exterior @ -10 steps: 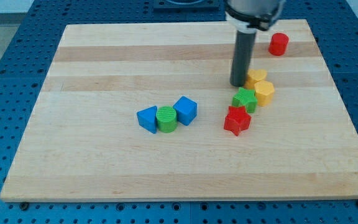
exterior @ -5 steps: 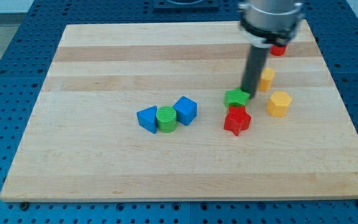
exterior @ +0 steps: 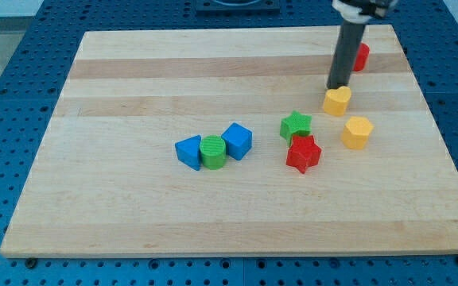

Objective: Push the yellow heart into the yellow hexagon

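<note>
The yellow heart (exterior: 337,102) lies on the wooden board at the view's right. The yellow hexagon (exterior: 357,132) sits a little below and to the right of it, with a small gap between them. My tip (exterior: 339,86) stands just above the heart, at its top edge, touching or nearly touching it. The rod rises toward the view's top and partly hides a red cylinder (exterior: 361,56).
A green star (exterior: 296,125) and a red star (exterior: 303,152) touch each other left of the hexagon. A blue block (exterior: 188,151), a green cylinder (exterior: 211,152) and a blue cube (exterior: 237,141) form a row at the board's (exterior: 133,95) middle.
My tip passed between the yellow blocks and the green star, then moved up and right to the heart's top edge. The hexagon slid down-right away from the heart. The green star shifted left.
</note>
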